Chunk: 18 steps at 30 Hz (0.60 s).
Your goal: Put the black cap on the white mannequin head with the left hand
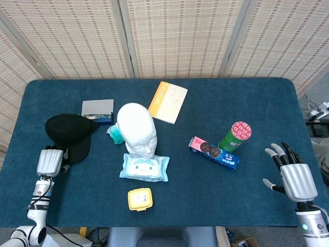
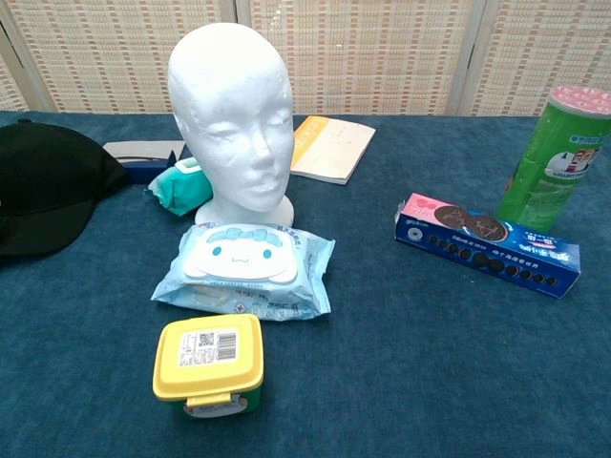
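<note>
Blue table [image 1: 216,103]: soft, light cap [image 1: 68,132] lies just beyond left hand [image 1: 50,161], grasp unclear; brim is best pinched.

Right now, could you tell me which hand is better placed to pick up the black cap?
The left. The left hand sits right at the near edge of the black cap, at the table's left side. The right hand hovers open at the far right, beyond the mannequin head and cookie box.
</note>
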Each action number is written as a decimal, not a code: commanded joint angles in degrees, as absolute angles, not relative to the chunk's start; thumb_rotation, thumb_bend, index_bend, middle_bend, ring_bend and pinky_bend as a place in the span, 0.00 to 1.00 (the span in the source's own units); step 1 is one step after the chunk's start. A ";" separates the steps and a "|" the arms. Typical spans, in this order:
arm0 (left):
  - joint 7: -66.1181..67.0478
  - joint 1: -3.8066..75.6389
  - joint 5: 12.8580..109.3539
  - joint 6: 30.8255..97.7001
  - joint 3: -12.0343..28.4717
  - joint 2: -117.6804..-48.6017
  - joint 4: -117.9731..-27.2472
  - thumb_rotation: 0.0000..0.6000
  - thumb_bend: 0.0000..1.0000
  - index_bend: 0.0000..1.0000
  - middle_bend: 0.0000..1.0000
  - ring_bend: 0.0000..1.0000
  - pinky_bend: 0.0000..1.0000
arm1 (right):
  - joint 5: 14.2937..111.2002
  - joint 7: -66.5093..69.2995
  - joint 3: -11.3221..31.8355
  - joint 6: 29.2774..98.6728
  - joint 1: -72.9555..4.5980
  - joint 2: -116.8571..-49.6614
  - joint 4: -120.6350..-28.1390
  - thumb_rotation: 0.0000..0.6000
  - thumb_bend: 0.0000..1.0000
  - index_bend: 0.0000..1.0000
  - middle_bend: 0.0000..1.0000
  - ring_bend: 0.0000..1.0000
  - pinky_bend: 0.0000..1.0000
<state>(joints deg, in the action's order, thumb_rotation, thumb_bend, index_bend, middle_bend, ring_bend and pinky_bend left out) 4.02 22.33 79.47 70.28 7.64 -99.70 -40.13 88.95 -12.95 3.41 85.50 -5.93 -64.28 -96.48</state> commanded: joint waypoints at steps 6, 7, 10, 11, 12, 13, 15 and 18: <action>3.05 22.80 78.94 69.25 7.80 -100.52 -38.30 1.00 0.00 0.61 0.73 0.44 0.37 | 88.94 -13.01 3.42 85.51 -5.93 -64.32 -96.48 1.00 0.00 0.21 0.17 0.07 0.23; 2.97 22.89 78.81 68.89 7.82 -100.64 -38.07 1.00 0.00 0.61 0.73 0.44 0.37 | 88.94 -13.00 3.43 85.51 -5.93 -64.30 -96.49 1.00 0.00 0.21 0.17 0.07 0.23; 2.92 23.04 78.39 67.71 7.78 -100.77 -37.94 1.00 0.00 0.61 0.73 0.44 0.37 | 88.90 -12.93 3.45 85.55 -5.90 -64.27 -96.52 1.00 0.00 0.21 0.17 0.07 0.23; 2.97 23.09 78.28 67.47 7.81 -100.79 -37.95 1.00 0.00 0.61 0.73 0.44 0.37 | 88.90 -12.90 3.46 85.57 -5.90 -64.25 -96.51 1.00 0.00 0.21 0.17 0.07 0.23; 2.99 23.17 78.20 67.34 7.85 -100.85 -37.90 1.00 0.00 0.61 0.73 0.44 0.37 | 88.92 -12.86 3.46 85.59 -5.89 -64.25 -96.51 1.00 0.00 0.21 0.17 0.07 0.23; 2.98 23.25 78.07 67.23 7.94 -101.00 -37.76 1.00 0.00 0.61 0.73 0.44 0.37 | 88.94 -12.79 3.46 85.63 -5.88 -64.22 -96.51 1.00 0.00 0.21 0.17 0.07 0.23; 2.87 23.36 77.90 67.23 8.11 -101.32 -37.37 1.00 0.00 0.61 0.74 0.44 0.37 | 88.96 -12.71 3.45 85.68 -5.85 -64.18 -96.53 1.00 0.00 0.21 0.17 0.07 0.23; 2.29 23.54 77.71 67.85 8.55 -102.05 -36.42 1.00 0.00 0.62 0.74 0.44 0.37 | 88.96 -12.63 3.45 85.69 -5.83 -64.13 -96.55 1.00 0.00 0.21 0.17 0.07 0.23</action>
